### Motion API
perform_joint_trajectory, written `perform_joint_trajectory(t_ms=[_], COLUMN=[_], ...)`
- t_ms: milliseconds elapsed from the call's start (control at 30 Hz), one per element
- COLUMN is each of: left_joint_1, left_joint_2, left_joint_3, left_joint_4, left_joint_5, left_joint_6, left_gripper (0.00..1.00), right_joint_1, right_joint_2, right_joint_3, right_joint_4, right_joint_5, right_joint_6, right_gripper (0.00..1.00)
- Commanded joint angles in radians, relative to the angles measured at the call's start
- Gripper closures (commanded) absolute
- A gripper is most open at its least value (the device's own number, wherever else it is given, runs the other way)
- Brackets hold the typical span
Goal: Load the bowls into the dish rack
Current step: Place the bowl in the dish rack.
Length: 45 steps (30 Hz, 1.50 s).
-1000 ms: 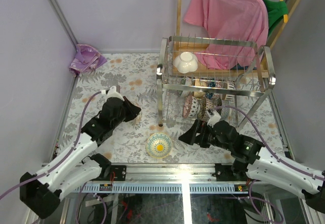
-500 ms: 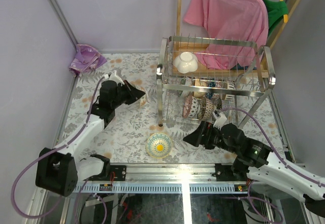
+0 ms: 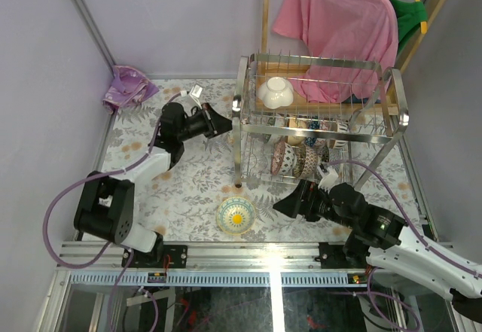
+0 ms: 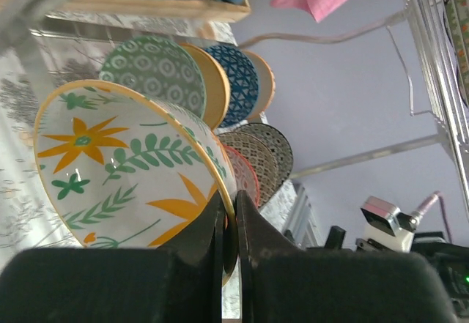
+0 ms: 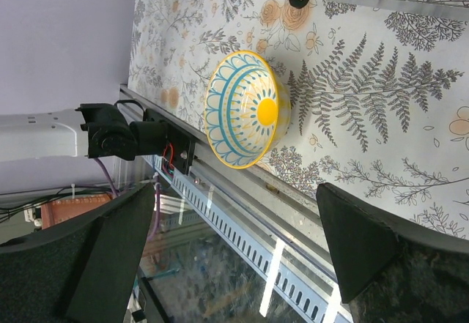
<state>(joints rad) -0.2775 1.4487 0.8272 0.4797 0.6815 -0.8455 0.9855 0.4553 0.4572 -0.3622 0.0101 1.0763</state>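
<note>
While the dish rack [image 3: 320,114] is standing at the far right of the counter [image 3: 188,189], its lower tier is carrying a row of patterned bowls [image 3: 297,159] set on edge between the prongs. One white bowl [image 3: 275,92] is lying on the upper tier near its left end.

Left pincer [image 4: 229,206]: its fingers are pressing together on the rim of a flower-and-leaf bowl [image 4: 132,165], white with orange flowers and green leaves. It is holding this bowl on edge in the air, just outside the rack's left side. In the left wrist view the racked bowls are showing close behind it.

A blue-and-yellow bowl [image 5: 245,109] is sitting upright on the counter near the near edge, in front of the rack's front-left post and apart from it.

Right pincer [image 3: 282,202]: its fingers are standing spread wide with nothing between them. It is hovering low, just right of the blue-and-yellow bowl, pointing at it and not touching it.

A pink shirt [image 3: 339,27] is hanging behind the rack, with a green garment [image 3: 407,8] behind that. A crumpled purple cloth [image 3: 128,87] is lying in the far left corner.
</note>
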Motion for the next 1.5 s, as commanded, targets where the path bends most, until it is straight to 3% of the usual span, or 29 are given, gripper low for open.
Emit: perform_joint_trajectory(t_ms=[0, 300, 1033, 1267, 1467], left_joint_1=[-0.039, -0.152, -0.181, -0.181, -0.183], left_joint_2=[0.066, 0.215, 0.328, 0.335, 0.312], left_joint_3=[0.023, 0.043, -0.046, -0.044, -0.011], left_joint_4=[0.246, 0.426, 0.467, 0.367, 0.142], left_joint_5=[0.158, 0.162, 0.15, 0.119, 0.066], left_joint_6=[-0.166, -0.342, -0.383, -0.306, -0.164], left_gripper=[1.0, 1.0, 1.0, 1.0, 1.0], right_joint_1=[0.006, 0.007, 0.006, 0.005, 0.005], right_joint_2=[0.008, -0.006, -0.064, -0.066, -0.079], right_joint_3=[0.027, 0.027, -0.008, -0.013, -0.014], right_joint_4=[0.027, 0.014, -0.005, -0.003, -0.014], right_joint_5=[0.001, 0.008, 0.027, 0.025, 0.031], right_joint_6=[-0.01, -0.009, 0.006, 0.007, 0.008], right_gripper=[0.01, 0.01, 0.01, 0.01, 0.01])
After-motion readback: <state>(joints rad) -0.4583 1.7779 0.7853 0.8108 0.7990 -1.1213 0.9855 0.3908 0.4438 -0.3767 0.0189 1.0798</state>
